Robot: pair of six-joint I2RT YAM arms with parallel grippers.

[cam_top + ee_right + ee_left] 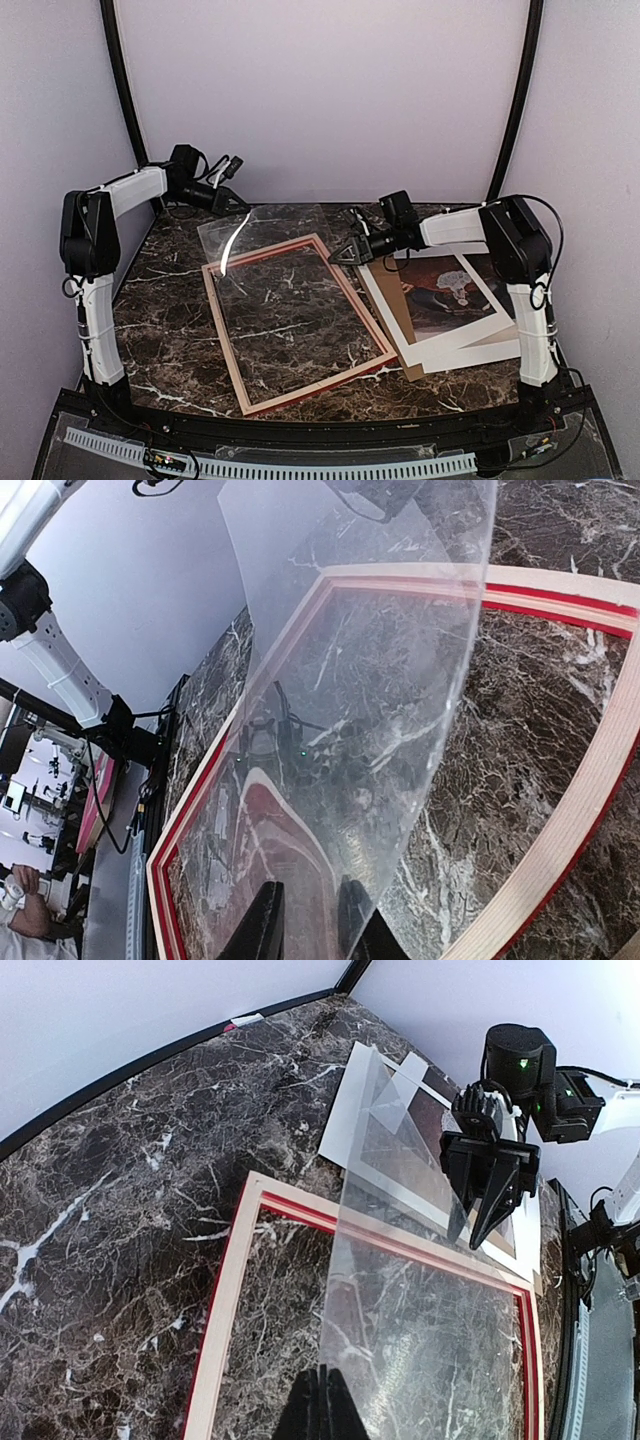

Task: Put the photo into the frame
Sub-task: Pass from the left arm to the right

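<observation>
Wrist views alone show left jaws pinching clear sheet [430, 1330], right jaws narrowly spread astride it.

Part of the photo [442, 296] lies hidden beneath the right arm [452, 228]

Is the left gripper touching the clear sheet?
Touching. In the left wrist view the left gripper, shut, pinches an edge of the clear sheet, which rises from its fingertips.
</observation>
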